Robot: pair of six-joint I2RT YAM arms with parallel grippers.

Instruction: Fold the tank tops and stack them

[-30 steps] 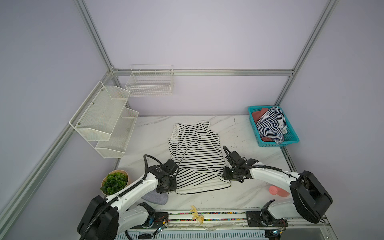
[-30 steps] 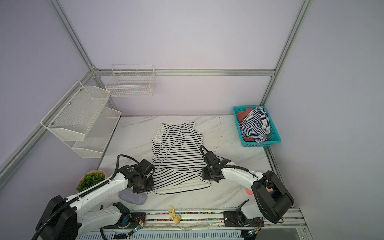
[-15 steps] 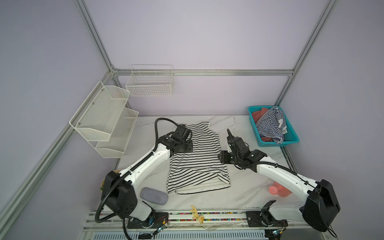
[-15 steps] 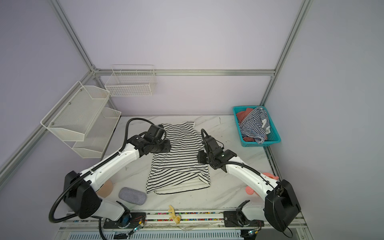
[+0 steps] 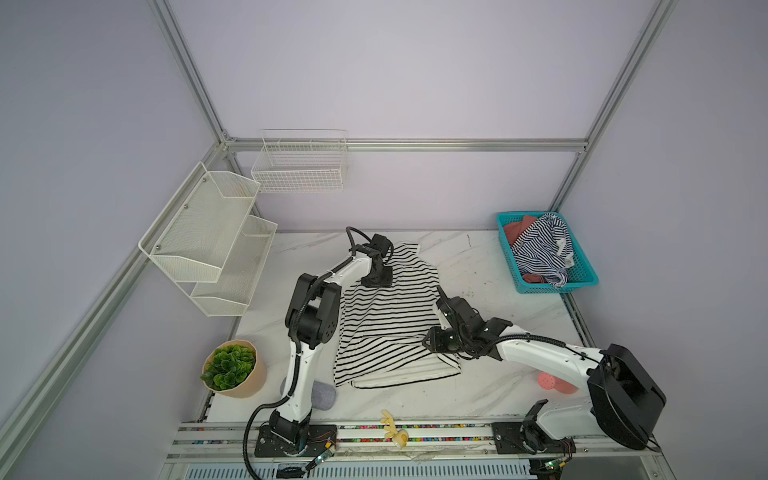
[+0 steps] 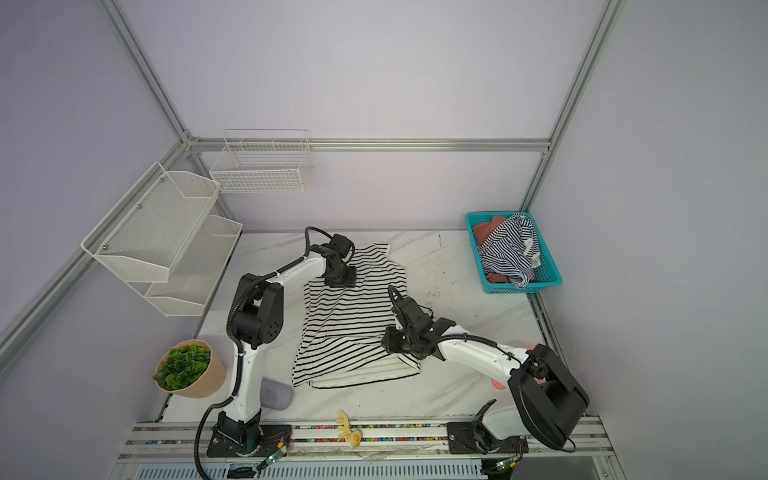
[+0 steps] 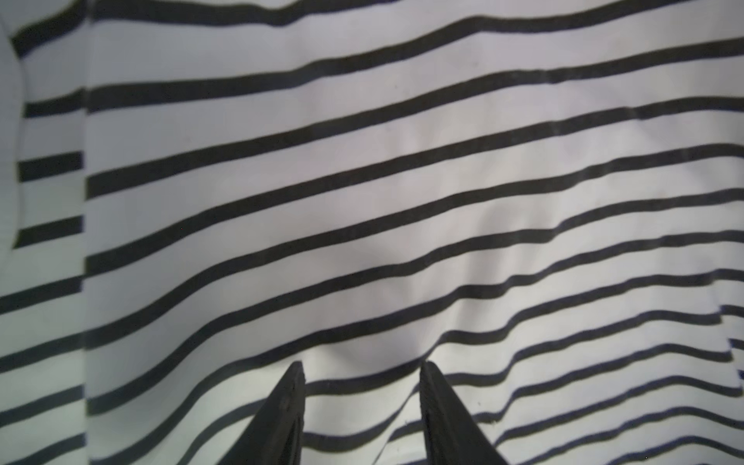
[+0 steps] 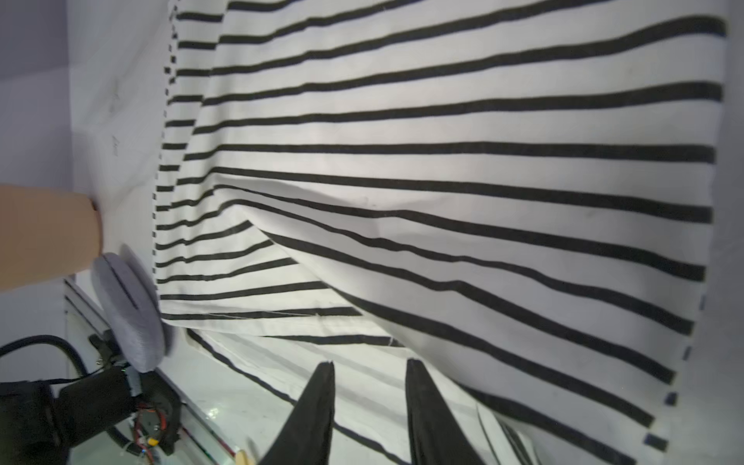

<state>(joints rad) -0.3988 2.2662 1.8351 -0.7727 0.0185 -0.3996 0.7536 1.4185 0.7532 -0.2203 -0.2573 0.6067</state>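
Note:
The white tank top [image 5: 390, 324] with wide black stripes lies mid-table, its top layer skewed and lifted off the under layer near the front hem [image 8: 282, 318]. My left gripper [image 5: 376, 282] rests on its far left part. In the left wrist view the gripper [image 7: 362, 368] has its jaws apart and the cloth [image 7: 362, 181] humps between the tips. My right gripper [image 5: 428, 343] is at the near right side. In the right wrist view it [image 8: 368, 362] is open over the under layer. The dense navy-striped tank top [image 5: 540, 249] lies crumpled in the teal basket [image 5: 557, 286].
A potted plant [image 5: 235, 368] and a grey pad [image 5: 324, 395] sit at the near left. A pink object [image 5: 555, 382] lies under the right arm, and a yellow toy [image 5: 392, 424] is on the front rail. White racks [image 5: 208, 232] and a wire basket [image 5: 299, 166] hang on the walls.
My left gripper went from the near left hem to the far left part of the white top. My right gripper shifted inward over the right side and its jaws narrowed. The top layer skewed.

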